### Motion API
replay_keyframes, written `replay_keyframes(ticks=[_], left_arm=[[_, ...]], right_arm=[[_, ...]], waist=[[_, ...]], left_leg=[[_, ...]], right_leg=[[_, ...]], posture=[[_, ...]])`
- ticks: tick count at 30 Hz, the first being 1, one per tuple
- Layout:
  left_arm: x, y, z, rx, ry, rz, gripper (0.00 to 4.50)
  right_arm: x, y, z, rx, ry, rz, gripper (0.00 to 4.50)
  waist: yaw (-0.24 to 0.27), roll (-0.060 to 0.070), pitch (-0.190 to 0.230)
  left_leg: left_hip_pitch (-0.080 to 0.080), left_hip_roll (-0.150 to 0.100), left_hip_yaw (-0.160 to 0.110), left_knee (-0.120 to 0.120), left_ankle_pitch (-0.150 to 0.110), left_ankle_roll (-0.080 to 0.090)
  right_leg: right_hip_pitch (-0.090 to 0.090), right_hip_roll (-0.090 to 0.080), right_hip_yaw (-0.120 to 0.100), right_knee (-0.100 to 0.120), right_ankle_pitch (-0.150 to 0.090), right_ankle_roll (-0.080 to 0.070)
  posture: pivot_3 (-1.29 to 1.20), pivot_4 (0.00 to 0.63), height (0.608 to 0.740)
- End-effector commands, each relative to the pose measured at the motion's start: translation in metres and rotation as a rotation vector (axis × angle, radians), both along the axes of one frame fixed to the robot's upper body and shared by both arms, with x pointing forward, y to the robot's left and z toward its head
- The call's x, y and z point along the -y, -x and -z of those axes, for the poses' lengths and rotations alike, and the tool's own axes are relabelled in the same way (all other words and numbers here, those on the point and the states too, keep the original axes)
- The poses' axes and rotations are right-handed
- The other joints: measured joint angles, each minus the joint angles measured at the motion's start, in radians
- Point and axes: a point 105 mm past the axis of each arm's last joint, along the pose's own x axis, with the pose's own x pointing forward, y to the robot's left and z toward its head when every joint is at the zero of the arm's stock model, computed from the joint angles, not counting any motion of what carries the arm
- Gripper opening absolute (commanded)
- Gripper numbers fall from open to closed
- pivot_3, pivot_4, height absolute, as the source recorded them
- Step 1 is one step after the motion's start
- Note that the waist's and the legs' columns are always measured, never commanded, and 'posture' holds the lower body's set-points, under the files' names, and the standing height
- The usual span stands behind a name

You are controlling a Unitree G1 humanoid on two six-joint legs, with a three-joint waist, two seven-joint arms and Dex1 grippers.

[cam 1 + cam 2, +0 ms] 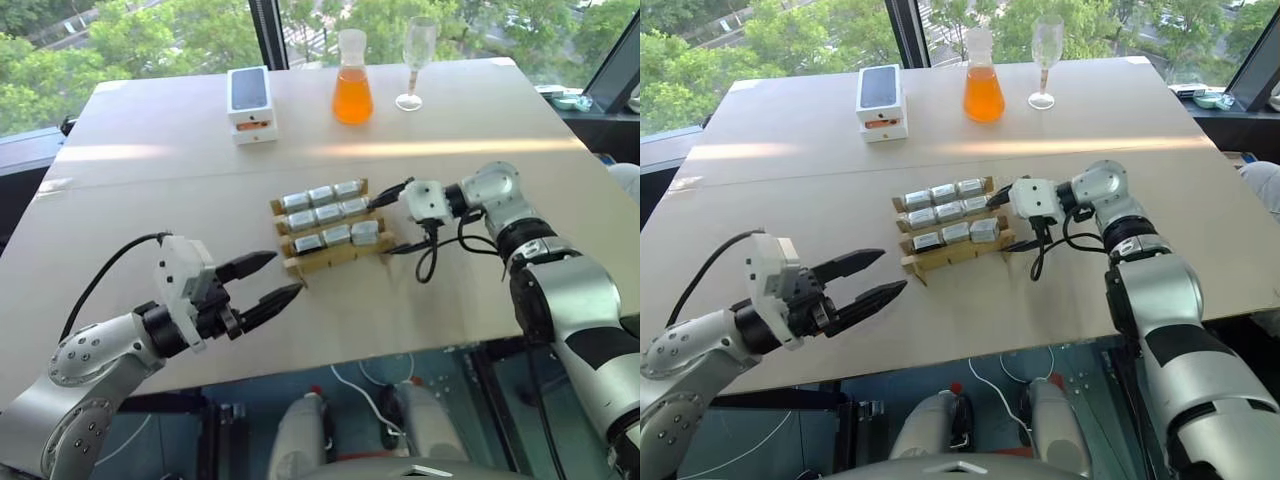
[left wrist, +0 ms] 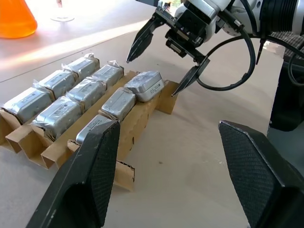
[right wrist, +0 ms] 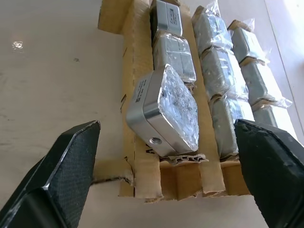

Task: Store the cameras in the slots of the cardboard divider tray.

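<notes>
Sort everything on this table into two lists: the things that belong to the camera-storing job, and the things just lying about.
Belongs to the job:
- cameras, nine, sitting in the slots
- cardboard divider tray
- right end effector, open beside the tray
- left end effector, open, short of the tray

Just lying about:
- white phone box
- flask of orange liquid
- wine glass

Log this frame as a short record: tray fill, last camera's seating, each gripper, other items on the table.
tray: cardboard grid on the table, three rows of three slots, all nine filled
cameras: nine, silver-grey, several in clear wrap
last camera: end slot of the near row, tilted, not fully seated
right gripper: open, at the tray's end, holding nothing
left gripper: open, empty, short of the tray
others: phone box, orange flask, wine glass at the far edge
</notes>
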Motion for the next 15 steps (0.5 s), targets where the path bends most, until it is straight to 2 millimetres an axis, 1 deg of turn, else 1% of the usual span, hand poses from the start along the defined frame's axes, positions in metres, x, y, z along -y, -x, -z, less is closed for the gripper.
replay_keyframes(ticks=[1,4,6,9,10,13,15], left_arm=[[0.004,0.002,-0.004,0.024,-0.004,0.021,3.40],[0.005,0.000,-0.004,0.025,0.000,0.030,3.40],[0.005,-0.001,-0.004,0.022,-0.001,0.038,3.40],[0.006,-0.002,-0.003,0.015,-0.002,0.053,3.40],[0.006,-0.003,-0.002,0.014,-0.002,0.058,3.40],[0.008,-0.006,-0.003,0.015,0.000,0.076,3.40],[0.010,-0.008,-0.002,0.014,0.001,0.089,3.40]], right_arm=[[0.012,-0.005,-0.014,0.045,-0.050,0.041,4.48],[0.023,-0.011,-0.016,0.075,-0.092,0.124,4.48],[0.028,-0.008,-0.015,0.051,-0.139,0.135,4.48],[0.035,-0.005,-0.016,0.066,-0.210,0.216,4.48],[0.036,0.000,-0.017,0.049,-0.238,0.234,4.48],[0.037,0.016,-0.028,-0.106,-0.434,0.324,4.48],[0.043,0.026,-0.027,-0.195,-0.500,0.392,4.48]], waist=[[0.001,0.000,0.000],[0.005,0.000,0.000],[0.004,0.000,0.000],[0.006,0.000,0.000],[0.007,0.000,0.000],[0.011,0.000,0.000],[0.009,0.000,0.000]], left_leg=[[0.000,0.000,0.000,0.000,0.000,0.000],[0.000,0.000,0.000,0.000,0.000,0.000],[0.000,0.000,0.000,0.000,0.000,0.000],[0.000,0.000,0.000,0.000,0.000,0.000],[0.000,0.000,0.000,0.000,0.000,0.000],[0.000,0.000,-0.001,0.000,0.000,0.000],[0.000,0.000,0.000,0.000,0.000,0.000]], right_leg=[[0.000,0.000,0.000,0.000,0.000,0.000],[0.000,0.000,0.000,0.000,0.000,0.000],[0.000,0.000,0.000,0.000,0.000,0.000],[0.001,0.000,0.000,0.000,0.000,0.000],[0.001,0.000,0.000,0.000,0.000,0.000],[0.000,0.000,-0.001,0.001,0.000,0.001],[0.000,0.000,0.000,0.001,0.000,0.001]], posture=[[0.00,0.150,0.740],[0.00,0.150,0.740],[0.00,0.150,0.740],[0.00,0.150,0.740],[0.00,0.150,0.740],[0.00,0.150,0.740],[0.00,0.150,0.740]])
